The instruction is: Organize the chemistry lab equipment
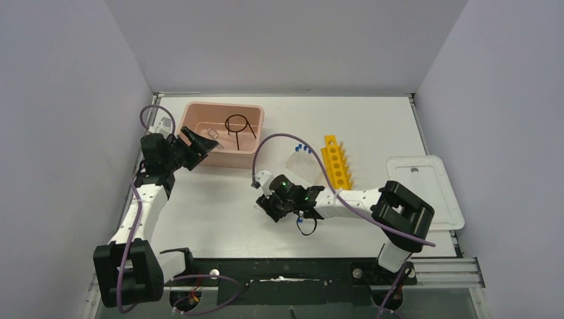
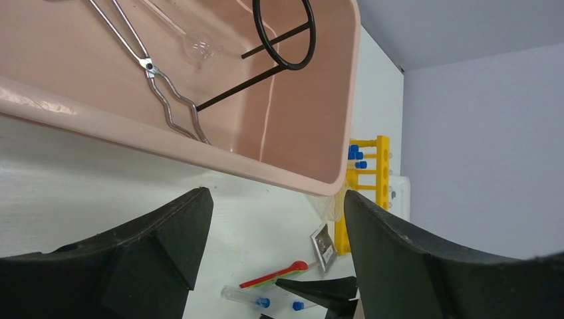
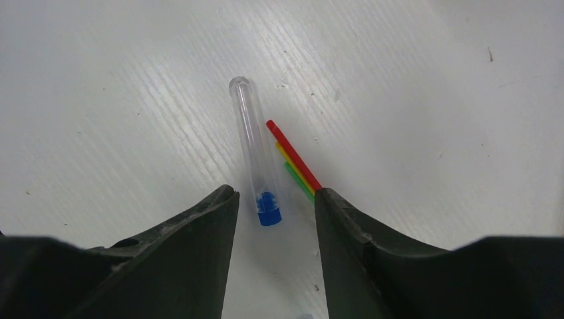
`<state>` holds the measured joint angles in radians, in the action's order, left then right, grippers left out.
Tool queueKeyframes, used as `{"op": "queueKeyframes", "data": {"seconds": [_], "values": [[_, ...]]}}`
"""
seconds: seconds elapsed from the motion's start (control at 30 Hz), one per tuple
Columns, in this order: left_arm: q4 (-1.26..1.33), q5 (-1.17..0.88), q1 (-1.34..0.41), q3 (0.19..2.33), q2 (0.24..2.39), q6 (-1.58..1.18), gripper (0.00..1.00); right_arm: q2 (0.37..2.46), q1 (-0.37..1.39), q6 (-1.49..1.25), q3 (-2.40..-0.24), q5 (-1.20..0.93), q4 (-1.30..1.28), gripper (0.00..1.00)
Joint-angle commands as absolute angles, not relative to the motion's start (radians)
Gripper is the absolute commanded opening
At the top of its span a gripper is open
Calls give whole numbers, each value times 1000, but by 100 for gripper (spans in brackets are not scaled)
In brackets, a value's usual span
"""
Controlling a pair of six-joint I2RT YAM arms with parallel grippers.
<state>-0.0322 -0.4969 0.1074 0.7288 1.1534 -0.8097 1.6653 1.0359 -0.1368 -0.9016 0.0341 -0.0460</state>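
Observation:
A clear tube (image 3: 255, 143) with a blue cap (image 3: 268, 208) lies flat on the white table. Beside it lie thin red, yellow and green sticks (image 3: 295, 164). My right gripper (image 3: 275, 195) hovers low over them, open, its tips on either side of the cap end without touching it. My left gripper (image 2: 274, 214) is open and holds nothing, just outside the pink tub's near rim (image 2: 199, 156). Inside the tub lie metal tongs (image 2: 157, 74) and a black wire ring with stem (image 2: 282, 36). From above, the right gripper (image 1: 269, 207) is at mid-table and the left gripper (image 1: 197, 145) is at the tub's left corner.
A yellow holed rack (image 1: 337, 163) and a clear tube rack (image 1: 300, 164) with blue-capped tubes stand right of the pink tub (image 1: 199, 119). A white lid (image 1: 425, 193) lies at the far right. A small clear glass piece (image 2: 199, 46) is in the tub.

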Motion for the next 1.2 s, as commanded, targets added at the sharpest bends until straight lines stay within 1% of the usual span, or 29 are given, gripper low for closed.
{"op": "queueKeyframes", "data": {"seconds": [0.0, 0.17, 0.3, 0.5, 0.67, 0.77, 1.03, 1.17], "values": [[39, -534, 117, 733, 1143, -815, 72, 1691, 1044, -152, -928, 47, 12, 46], [42, -542, 123, 728, 1140, -811, 72, 1711, 1043, -143, -937, 54, 10, 44], [45, -546, 126, 724, 1140, -812, 72, 1725, 1041, -144, -934, 55, 12, 40], [46, -553, 129, 715, 1140, -812, 72, 1734, 1041, -144, -928, 58, 11, 32], [48, -567, 133, 711, 1140, -818, 72, 1742, 1043, -140, -925, 70, 7, 22], [48, -570, 135, 709, 1140, -818, 72, 1732, 1041, -138, -919, 86, 7, 18], [72, -587, 137, 706, 1155, -825, 72, 1678, 986, -103, -925, 109, -5, 14], [81, -602, 137, 712, 1172, -830, 73, 1641, 944, -74, -942, 108, -20, 13]]}}
